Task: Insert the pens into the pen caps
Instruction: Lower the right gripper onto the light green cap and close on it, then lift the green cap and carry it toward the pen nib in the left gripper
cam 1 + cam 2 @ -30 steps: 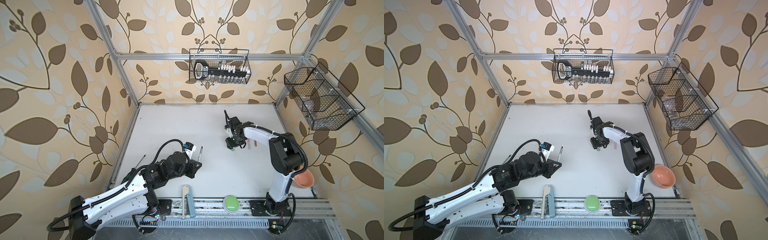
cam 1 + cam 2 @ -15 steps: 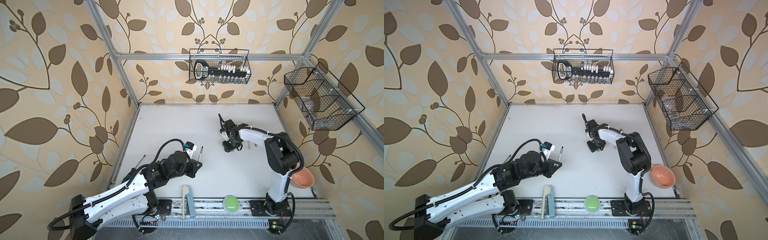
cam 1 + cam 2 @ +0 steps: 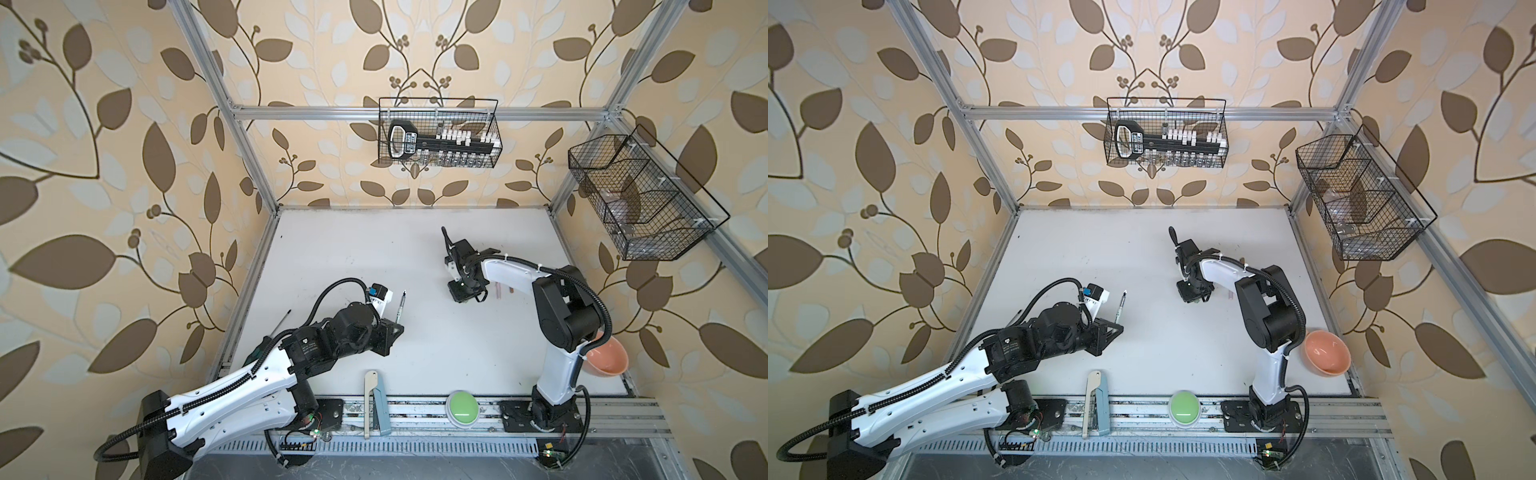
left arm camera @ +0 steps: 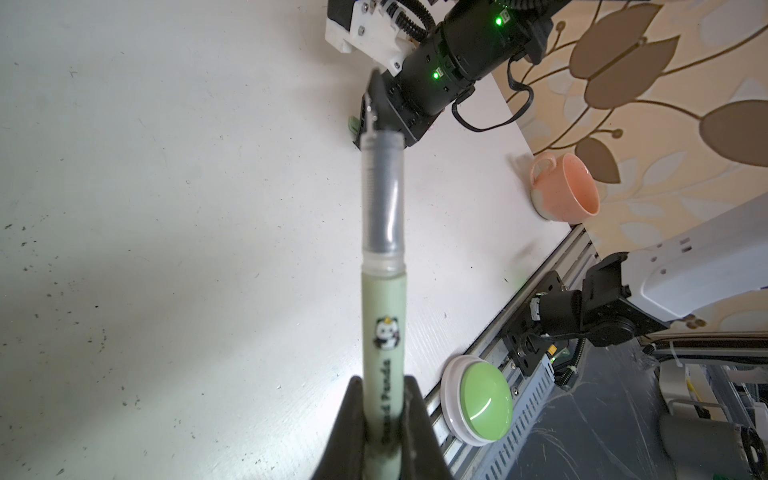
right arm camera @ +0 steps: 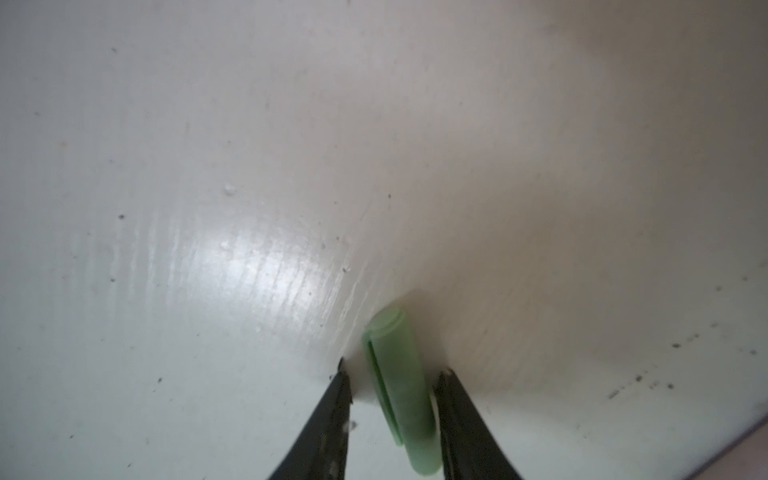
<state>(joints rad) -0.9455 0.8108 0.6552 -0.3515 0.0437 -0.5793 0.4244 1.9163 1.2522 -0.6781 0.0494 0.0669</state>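
1. Along the bottom of both top views, a green button [image 3: 461, 406] and a flat beige-and-teal tool [image 3: 371, 403] sit on the front rail. Neither belongs to the task, and both lie out of the arms' way.
2. At lower left a screwdriver [image 3: 279, 323] lies by the table [image 3: 374, 249] edge beside the left arm. At lower right a peach cup [image 3: 609, 360] sits at the table's right edge. Both are spare.
3. The left end effector [image 4: 384, 386] is clenched on the green pen [image 4: 383, 332] near its blunt end. The pen juts out clear of the table with its dark tip leading, so the tip is free to enter a cap. In the left wrist view it points toward the right arm's wrist. I judge it is parked as the steady half of the mating.
4. Right of centre, the right end effector [image 5: 395, 372] sits low at the surface, straddling the green cap [image 5: 401, 399], which lies flat on the table. One finger [image 5: 457, 399] is against the cap and the other stands just apart, so the jaws are partway in with nothing gripped. Taking the cap across its width should leave its mouth free, though I cannot tell which end is open.
5. Just right of that wrist lies a thin pink piece [image 3: 497, 291], too small to tell whether it is a pen or a cap.
6. On the far wall hangs a wire basket [image 3: 440, 163], well apart from the work.
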